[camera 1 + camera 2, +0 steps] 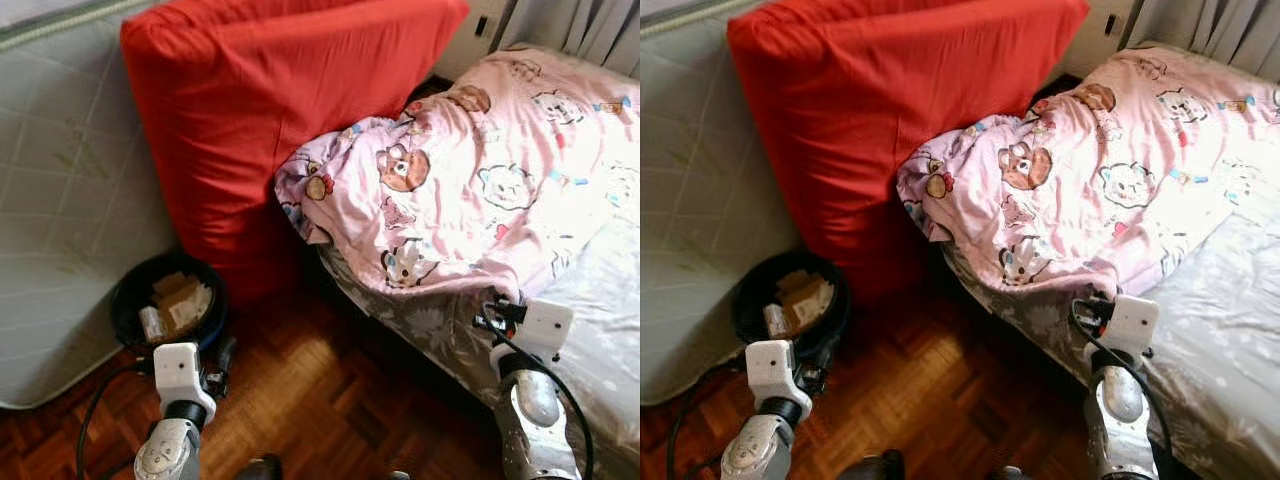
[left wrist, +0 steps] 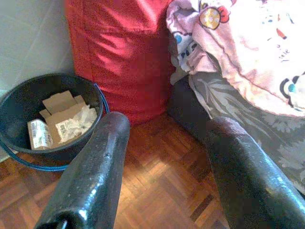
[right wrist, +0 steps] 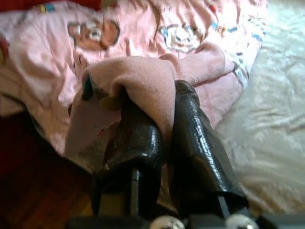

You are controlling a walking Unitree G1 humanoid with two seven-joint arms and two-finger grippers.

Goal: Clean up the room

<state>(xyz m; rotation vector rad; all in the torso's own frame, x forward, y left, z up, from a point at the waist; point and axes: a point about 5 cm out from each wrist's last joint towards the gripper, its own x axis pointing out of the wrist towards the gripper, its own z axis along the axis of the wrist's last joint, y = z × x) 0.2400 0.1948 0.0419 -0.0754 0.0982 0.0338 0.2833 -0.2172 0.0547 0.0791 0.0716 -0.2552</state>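
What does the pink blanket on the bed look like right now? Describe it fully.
The pink blanket is soft, fleecy-looking fabric printed with cartoon bears and cats. It lies crumpled across the bed, one bunched corner hanging over the edge towards the red cushion. The right end effector is shut on a fold of its near edge, which drapes over the fingers.

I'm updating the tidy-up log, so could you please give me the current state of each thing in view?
Pink blanket: crumpled on the bed, its edge pinched by the right gripper.
Right gripper: shut on the blanket edge.
Left gripper: open, holding nothing, above the wooden floor.
Black bucket: upright, cardboard scraps inside.
Red mattress: propped up, leaning.
Bed: grey sheet partly uncovered.
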